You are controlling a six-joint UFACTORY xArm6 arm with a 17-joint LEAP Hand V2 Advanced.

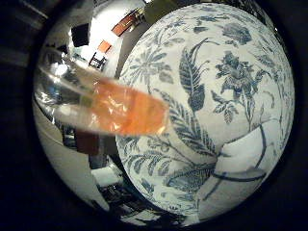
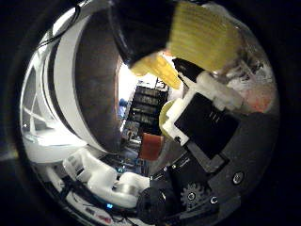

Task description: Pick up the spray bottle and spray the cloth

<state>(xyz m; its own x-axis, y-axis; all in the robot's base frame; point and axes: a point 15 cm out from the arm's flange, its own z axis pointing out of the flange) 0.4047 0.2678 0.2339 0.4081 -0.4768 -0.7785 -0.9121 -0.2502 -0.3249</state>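
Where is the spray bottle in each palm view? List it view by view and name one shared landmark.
Little finger side: the spray bottle, clear with an orange part, lies across the floral cloth.
Thumb side: only its yellow spray head shows, close to the palm, beside the hand.
Shared landmark: apparently the bottle's orange tint, faint beside the spray head.

spray bottle (image 1: 115, 108) – 1 | blue-flowered cloth (image 1: 216, 96) – 1 | yellow trigger (image 2: 157, 68) – 1
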